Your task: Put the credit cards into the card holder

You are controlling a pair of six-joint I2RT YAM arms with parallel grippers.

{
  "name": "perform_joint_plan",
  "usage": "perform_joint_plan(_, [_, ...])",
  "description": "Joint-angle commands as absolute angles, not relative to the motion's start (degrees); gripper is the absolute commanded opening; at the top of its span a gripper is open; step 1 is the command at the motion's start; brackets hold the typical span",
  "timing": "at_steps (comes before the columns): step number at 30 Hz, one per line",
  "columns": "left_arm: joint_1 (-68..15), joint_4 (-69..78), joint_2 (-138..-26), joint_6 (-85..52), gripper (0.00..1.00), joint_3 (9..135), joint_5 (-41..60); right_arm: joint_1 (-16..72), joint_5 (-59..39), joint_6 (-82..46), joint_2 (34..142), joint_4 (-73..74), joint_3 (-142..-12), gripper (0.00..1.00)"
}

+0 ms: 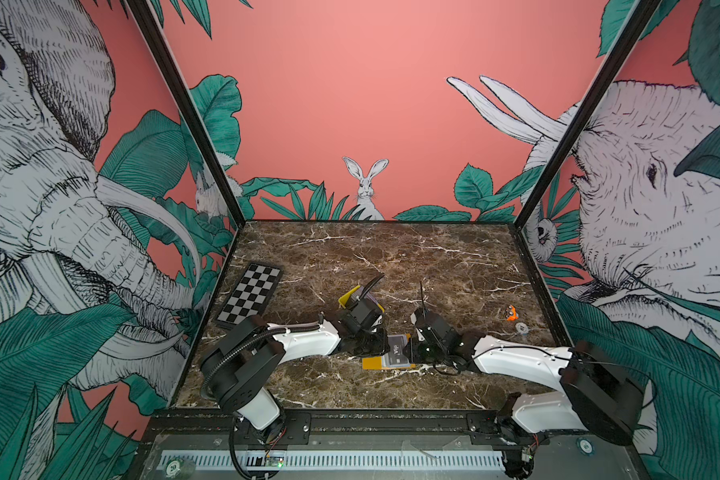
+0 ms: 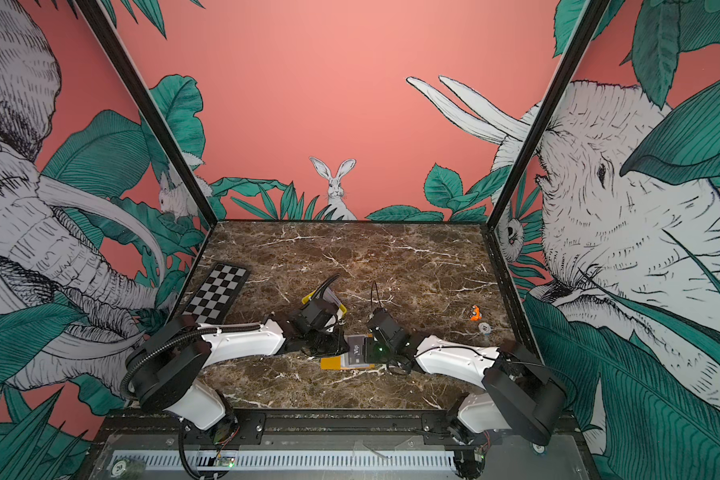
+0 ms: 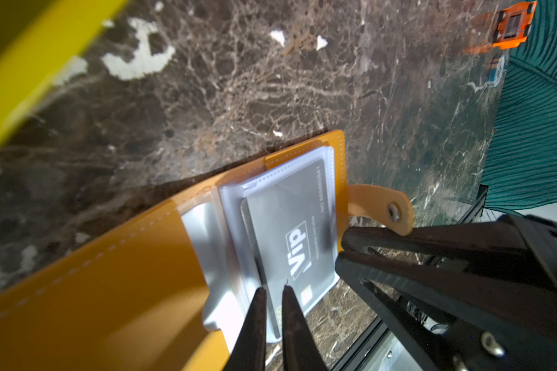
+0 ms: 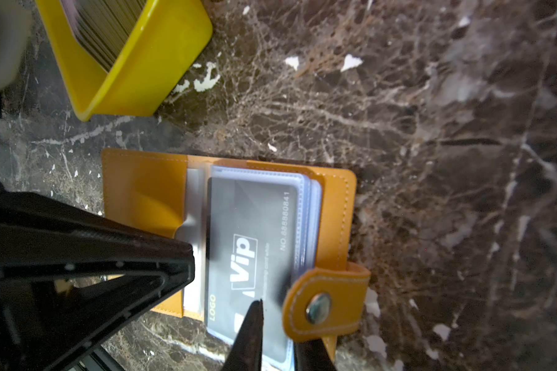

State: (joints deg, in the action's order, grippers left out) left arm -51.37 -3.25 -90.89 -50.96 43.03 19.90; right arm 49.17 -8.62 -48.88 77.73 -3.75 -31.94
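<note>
The left claw [image 3: 273, 294] has its two tips very close together, with only a thin gap. The edge of a credit card [image 3: 287, 225] runs between them. I cannot tell if the claw pinches the card. The right claw [image 3: 341, 250] is clenched on the edge of the clear sleeves [image 3: 330, 167] of the card holder [image 3: 94, 289], just beside the snap tab [image 3: 380, 208]. The card holder lies open and flat on the table [image 1: 391, 257], near the front, between the two claws. The black card says "Vip" in white. It sits in the top sleeve, and one side pokes out a little. More credit cards [image 4: 110, 29] stand in the yellow tray [image 4: 135, 80] near the card holder.
</note>
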Motion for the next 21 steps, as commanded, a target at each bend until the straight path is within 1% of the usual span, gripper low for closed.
perform_joint_plan(1, [-51.86,-3.54,-91.95,-50.78,0.13,44.2,19.65,48.87,-8.19,-48.87,77.86,-3.78,-31.4,0.19])
perform_joint_plan(7, [-51.96,-3.32,-93.42,-50.92,0.11,43.95,19.61,48.76,-8.64,-48.83,78.02,-3.54,-31.63,0.2])
perform_joint_plan(15, [-52.03,-3.87,-93.76,-50.8,0.09,43.73,19.25,48.52,-10.03,-49.01,78.85,-1.76,-31.26,0.24])
perform_joint_plan(21, [-52.03,-3.85,-93.95,-50.81,0.09,43.87,19.28,48.52,-10.59,-49.06,78.95,-0.89,-31.2,0.23])
